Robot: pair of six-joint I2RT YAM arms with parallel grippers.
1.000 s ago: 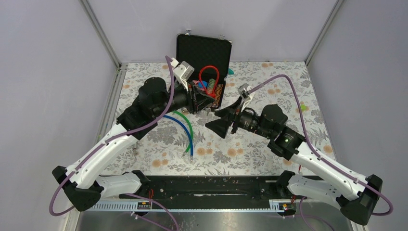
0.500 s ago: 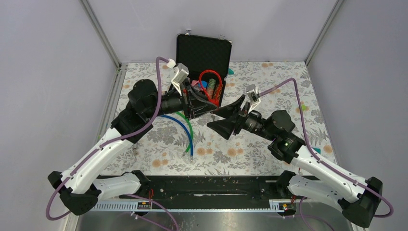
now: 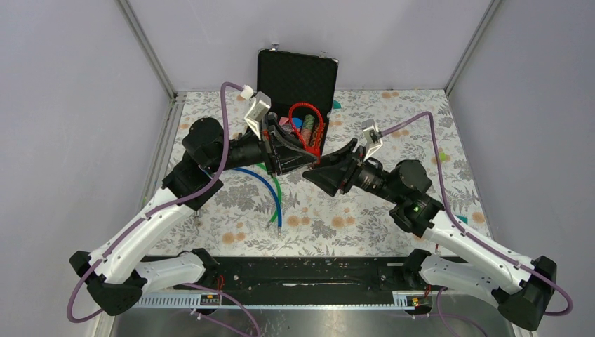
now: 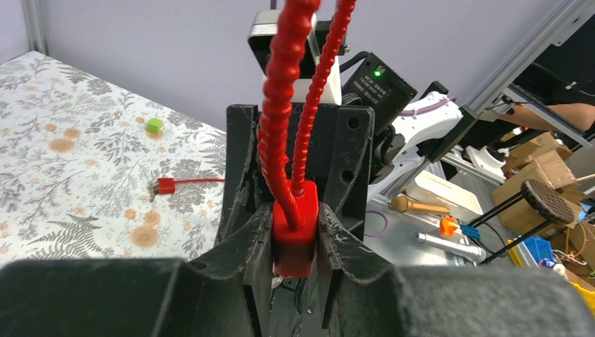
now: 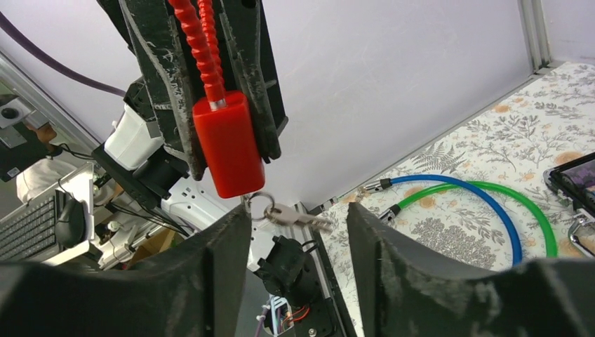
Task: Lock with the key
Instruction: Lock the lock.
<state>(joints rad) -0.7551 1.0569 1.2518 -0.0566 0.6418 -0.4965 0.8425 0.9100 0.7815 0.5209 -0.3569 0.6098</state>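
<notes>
Table [image 3: 365, 225]: floral cloth
Far edge: open black case [image 3: 297, 74], lid upright
Left of middle: blue cable [image 5: 449, 179] and green cable [image 5: 540, 219], curved side by side
Elsewhere: green cube [image 4: 154, 126], red plug [image 4: 166, 186] nearby

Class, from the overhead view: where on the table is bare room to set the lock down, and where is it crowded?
Free: back-right tabletop between the open case and the right wall, and the near-middle strip between the blue cable and the right arm. Crowded: in front of the case, where the left gripper holding the red lock faces the right gripper.
</notes>
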